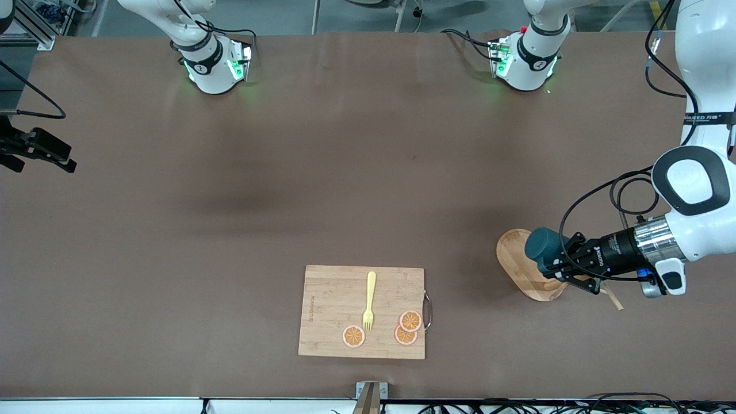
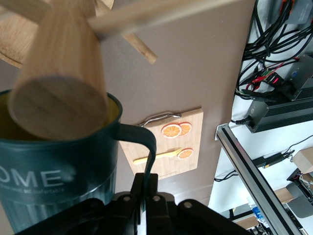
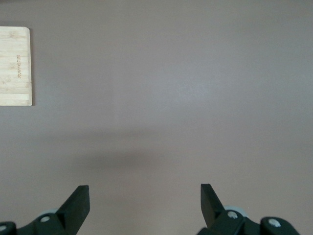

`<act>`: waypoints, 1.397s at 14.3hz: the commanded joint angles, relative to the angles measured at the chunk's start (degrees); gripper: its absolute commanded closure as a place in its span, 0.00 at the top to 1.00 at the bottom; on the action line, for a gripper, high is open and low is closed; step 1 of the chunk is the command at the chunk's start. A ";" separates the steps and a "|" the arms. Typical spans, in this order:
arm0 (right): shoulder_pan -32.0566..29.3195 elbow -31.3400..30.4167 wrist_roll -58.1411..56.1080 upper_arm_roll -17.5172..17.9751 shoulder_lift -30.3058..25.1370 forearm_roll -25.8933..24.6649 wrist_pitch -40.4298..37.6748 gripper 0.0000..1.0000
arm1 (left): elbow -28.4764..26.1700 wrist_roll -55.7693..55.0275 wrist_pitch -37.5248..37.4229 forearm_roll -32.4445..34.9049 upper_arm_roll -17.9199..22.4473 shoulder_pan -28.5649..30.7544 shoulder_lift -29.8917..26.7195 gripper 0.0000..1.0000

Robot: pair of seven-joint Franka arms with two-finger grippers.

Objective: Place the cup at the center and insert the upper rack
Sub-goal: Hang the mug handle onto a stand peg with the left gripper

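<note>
Two end effectors show here: the left end effector (image 1: pixel 566 265) sits at the left arm's end of the counter (image 1: pixel 230 230), over the upper rack (image 1: pixel 526 265), its fingers clamped together on the thin handle of the cup (image 1: pixel 545 248); the right end effector (image 3: pixel 145 205) hangs over bare brown counter at the right arm's end with its fingers spread wide apart and nothing between them, that arm waiting. The cup is dark teal, cylindrical, with pale lettering on its wall and a mustard-yellow inside, and the left wrist view shows the rack's round wooden post just beside its rim, thin pegs branching off above. The rack's oval base lies flat on the counter. Wide open counter stretches from the rack toward the middle. Near the front edge lies a bamboo cutting board (image 1: pixel 330 313) carrying a yellow fork (image 1: pixel 369 301) and three orange slices (image 1: pixel 409 321).
</note>
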 commanded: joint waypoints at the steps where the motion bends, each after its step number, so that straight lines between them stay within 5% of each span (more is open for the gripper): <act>1: 0.23 -0.09 0.99 0.23 -0.26 -0.61 0.45 1.00 | -0.16 2.07 0.37 -0.54 -0.28 0.75 -0.02 0.03; 16: 0.06 -0.27 0.99 0.40 0.18 -0.35 0.45 1.00 | -0.16 6.21 1.51 -0.54 -0.28 2.25 1.04 0.11; 20: 0.06 -1.58 0.81 0.40 -0.17 -0.52 0.45 1.00 | -0.07 6.64 1.51 -0.27 -0.28 1.81 0.78 0.92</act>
